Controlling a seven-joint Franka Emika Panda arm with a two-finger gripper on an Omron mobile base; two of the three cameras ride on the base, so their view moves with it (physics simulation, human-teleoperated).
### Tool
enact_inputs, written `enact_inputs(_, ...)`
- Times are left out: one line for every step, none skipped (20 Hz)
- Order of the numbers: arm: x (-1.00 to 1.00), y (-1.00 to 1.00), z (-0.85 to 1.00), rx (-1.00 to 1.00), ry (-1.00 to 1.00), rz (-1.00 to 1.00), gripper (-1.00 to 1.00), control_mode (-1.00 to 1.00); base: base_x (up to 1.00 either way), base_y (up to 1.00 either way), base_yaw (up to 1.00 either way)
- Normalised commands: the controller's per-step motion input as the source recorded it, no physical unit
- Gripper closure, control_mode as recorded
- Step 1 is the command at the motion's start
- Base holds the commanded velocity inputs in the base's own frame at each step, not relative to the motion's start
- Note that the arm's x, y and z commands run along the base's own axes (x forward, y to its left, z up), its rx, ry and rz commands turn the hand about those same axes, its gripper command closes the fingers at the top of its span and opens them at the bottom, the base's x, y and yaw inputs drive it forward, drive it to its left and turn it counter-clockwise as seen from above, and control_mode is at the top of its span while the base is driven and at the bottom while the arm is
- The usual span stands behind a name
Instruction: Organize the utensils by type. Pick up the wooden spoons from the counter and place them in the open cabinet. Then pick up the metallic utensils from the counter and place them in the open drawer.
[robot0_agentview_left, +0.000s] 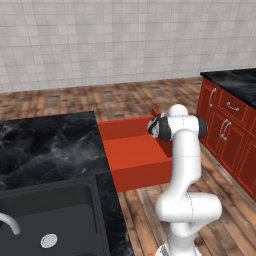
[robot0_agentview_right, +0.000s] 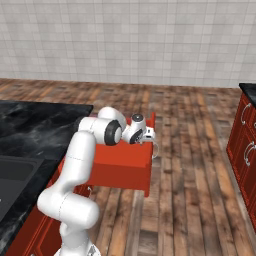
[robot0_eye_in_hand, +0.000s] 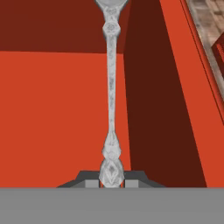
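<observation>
A shiny silver metal spoon (robot0_eye_in_hand: 111, 87) with an ornate handle runs straight away from my gripper (robot0_eye_in_hand: 111, 181), which is shut on its handle end. The spoon's bowl is cut off at the top edge of the hand view. Below it lies the plain red floor of the open drawer (robot0_eye_in_hand: 52, 113), with a darker inner wall on the right. In both base views the drawer (robot0_agentview_left: 135, 150) (robot0_agentview_right: 120, 162) stands pulled out from under the black marble counter (robot0_agentview_left: 45, 145) (robot0_agentview_right: 35, 125). My hand (robot0_agentview_right: 142, 133) hangs above its far end.
A dark sink (robot0_agentview_left: 50, 220) with a faucet (robot0_agentview_left: 7, 222) is set into the counter near the base. Red cabinet fronts (robot0_agentview_left: 230, 135) (robot0_agentview_right: 245, 142) with silver pulls line the right side. Wooden floor (robot0_agentview_right: 190, 150) lies between them and the drawer.
</observation>
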Motion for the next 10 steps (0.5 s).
enact_inputs(0.01, 0.0, -0.01, -0.03, 0.0, 0.0, 1.0, -1.0, 0.0, 0.0, 0.0)
enact_inputs(0.0, 0.0, 0.0, -0.02, 0.0, 0.0, 1.0, -1.0, 0.0, 0.0, 0.0)
enact_inputs(0.0, 0.0, 0.0, -0.03, 0.0, 0.0, 1.0, -1.0, 0.0, 0.0, 0.0)
enact_inputs(0.0, 0.0, 0.0, -0.03, 0.0, 0.0, 1.0, -1.0, 0.0, 0.0, 0.0)
enact_inputs(0.0, 0.01, 0.0, -0.04, 0.0, 0.0, 1.0, -1.0, 0.0, 0.0, 0.0)
enact_inputs(0.0, 0.24, 0.0, -0.06, 0.0, 0.0, 1.0, -1.0, 0.0, 0.0, 0.0)
enact_inputs(0.0, 0.41, 0.0, -0.08, 0.0, 0.0, 1.0, -1.0, 0.0, 0.0, 0.0)
enact_inputs(-0.12, 0.51, 0.0, -0.09, 0.0, 0.01, 1.0, -1.0, 0.0, 0.0, 0.0)
enact_inputs(-0.25, 0.55, 0.0, -0.09, 0.0, 0.02, 1.0, -1.0, 0.0, 0.0, 0.0)
enact_inputs(-0.34, 0.59, 0.0, -0.09, 0.0, 0.03, 1.0, -1.0, 0.0, 0.0, 0.0)
